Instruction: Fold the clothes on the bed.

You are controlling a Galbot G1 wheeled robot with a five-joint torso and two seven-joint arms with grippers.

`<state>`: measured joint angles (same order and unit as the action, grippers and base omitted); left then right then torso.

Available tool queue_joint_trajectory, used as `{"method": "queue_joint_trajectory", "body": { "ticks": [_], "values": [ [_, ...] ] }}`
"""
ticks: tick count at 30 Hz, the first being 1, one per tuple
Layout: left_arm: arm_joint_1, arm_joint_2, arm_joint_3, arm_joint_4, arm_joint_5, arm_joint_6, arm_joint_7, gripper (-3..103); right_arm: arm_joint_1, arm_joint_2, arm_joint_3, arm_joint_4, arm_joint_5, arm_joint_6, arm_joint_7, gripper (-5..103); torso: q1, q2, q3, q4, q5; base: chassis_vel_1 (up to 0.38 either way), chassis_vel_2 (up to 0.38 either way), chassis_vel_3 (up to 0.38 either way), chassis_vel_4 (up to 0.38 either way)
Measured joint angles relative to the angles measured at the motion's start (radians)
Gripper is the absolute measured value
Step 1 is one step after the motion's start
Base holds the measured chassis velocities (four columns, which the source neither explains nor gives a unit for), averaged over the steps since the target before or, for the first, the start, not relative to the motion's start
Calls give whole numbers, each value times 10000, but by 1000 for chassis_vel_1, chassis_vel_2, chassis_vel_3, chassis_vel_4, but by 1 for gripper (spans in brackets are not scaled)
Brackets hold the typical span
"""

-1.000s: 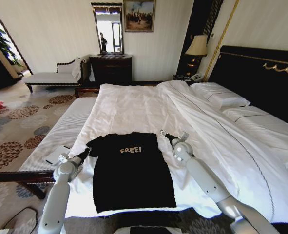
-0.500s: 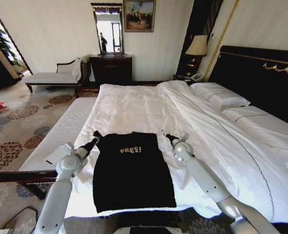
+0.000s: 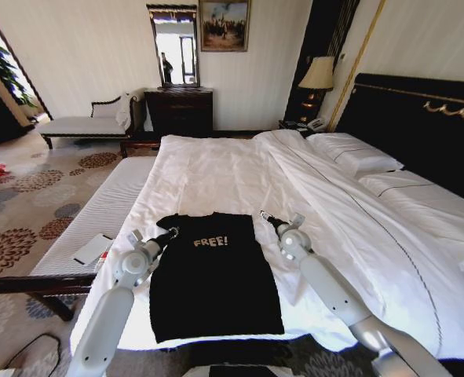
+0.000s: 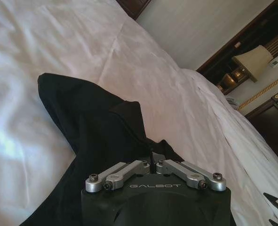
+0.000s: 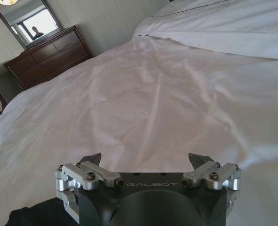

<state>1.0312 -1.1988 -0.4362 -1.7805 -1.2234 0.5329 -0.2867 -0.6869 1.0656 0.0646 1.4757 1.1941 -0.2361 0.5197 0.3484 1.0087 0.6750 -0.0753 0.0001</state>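
The black T-shirt (image 3: 212, 275) with white "FREE!" lettering lies flat near the foot of the bed (image 3: 216, 169). My left gripper (image 3: 169, 233) is shut on the shirt's left sleeve, holding it over the left shoulder of the shirt. In the left wrist view the left gripper (image 4: 153, 163) pinches black fabric, and the T-shirt (image 4: 91, 117) rises in a fold ahead of it. At the shirt's right shoulder my right gripper (image 3: 264, 215) hovers open just off the fabric. The right gripper (image 5: 146, 160) has nothing between its spread fingers, with white sheet beyond.
White pillows (image 3: 353, 153) and a turned-back duvet (image 3: 389, 228) cover the right half of the bed. A striped bench (image 3: 90, 216) with a small notebook (image 3: 92, 248) runs along the left side. A dresser (image 3: 178, 110) and a chaise (image 3: 82, 124) stand at the far wall.
My left gripper has carried the left sleeve to the right, inward over the shirt body. The right arm has stayed where it was.
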Motion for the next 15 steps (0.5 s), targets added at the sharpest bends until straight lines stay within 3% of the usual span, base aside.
{"method": "queue_joint_trajectory", "body": {
  "ticks": [6, 10, 13, 15],
  "values": [
    [121, 70, 112, -32, 179, 0, 60, 0, -1, 39, -24, -50, -59, 0, -6, 100, 0, 0, 0, 1, -1, 0, 0, 0, 0],
    [251, 125, 64, -361, 92, 2, 211, 16, 19, 84, -49, -106, -95, 0, -10, 100, 0, -1, 0, 0, 0, 0, 0, 0, 0],
    [343, 176, -50, -599, -15, 58, 277, 22, 30, 106, -56, -108, -99, 0, -11, 100, 0, 0, 0, 0, 0, 0, 0, 0, 0],
    [399, 250, -145, -807, -142, 203, 285, 32, 30, 121, -62, -108, -102, 0, -12, 100, 0, 0, -1, 1, -1, 0, 0, 0, 0]
  ]
}}
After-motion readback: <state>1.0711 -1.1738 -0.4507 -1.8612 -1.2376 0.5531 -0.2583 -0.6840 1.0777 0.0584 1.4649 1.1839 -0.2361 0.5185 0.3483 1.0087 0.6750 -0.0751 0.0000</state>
